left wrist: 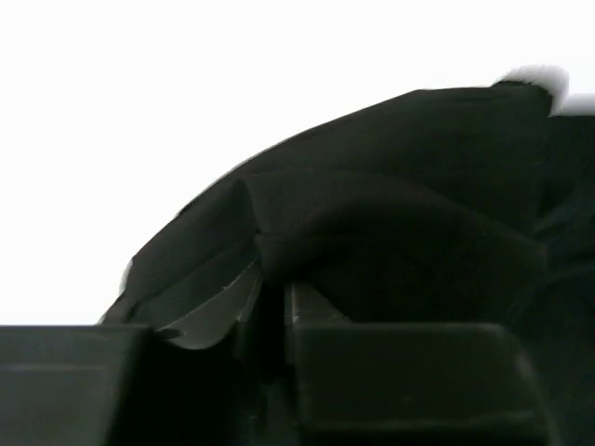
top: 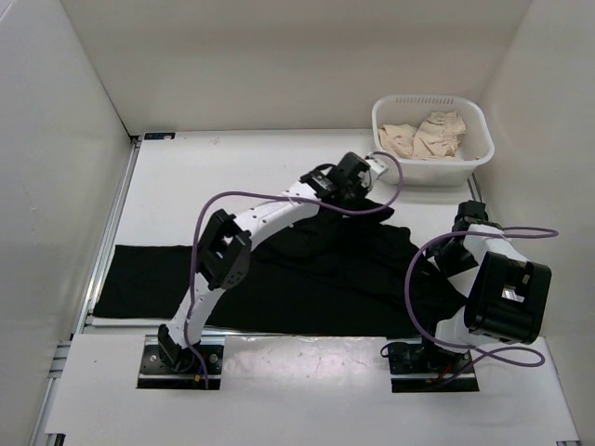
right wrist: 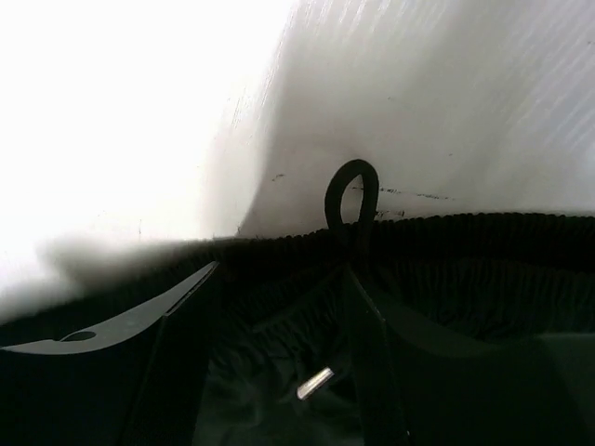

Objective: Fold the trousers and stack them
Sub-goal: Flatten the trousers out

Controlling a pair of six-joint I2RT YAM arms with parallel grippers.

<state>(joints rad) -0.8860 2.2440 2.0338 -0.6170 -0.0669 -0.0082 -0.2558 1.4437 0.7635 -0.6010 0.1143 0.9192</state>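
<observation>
Black trousers lie spread across the table, one leg reaching left. My left gripper is at their far edge, shut on a raised fold of the black cloth; in the left wrist view the jaws stand almost together with cloth between them. My right gripper is at the trousers' right end. In the right wrist view it is open, its fingers wide apart over the ribbed waistband, with a drawstring loop and a metal tip showing.
A white basket holding beige clothes stands at the back right, just beyond both grippers. White walls enclose the table on the left, back and right. Purple cables loop from both arms.
</observation>
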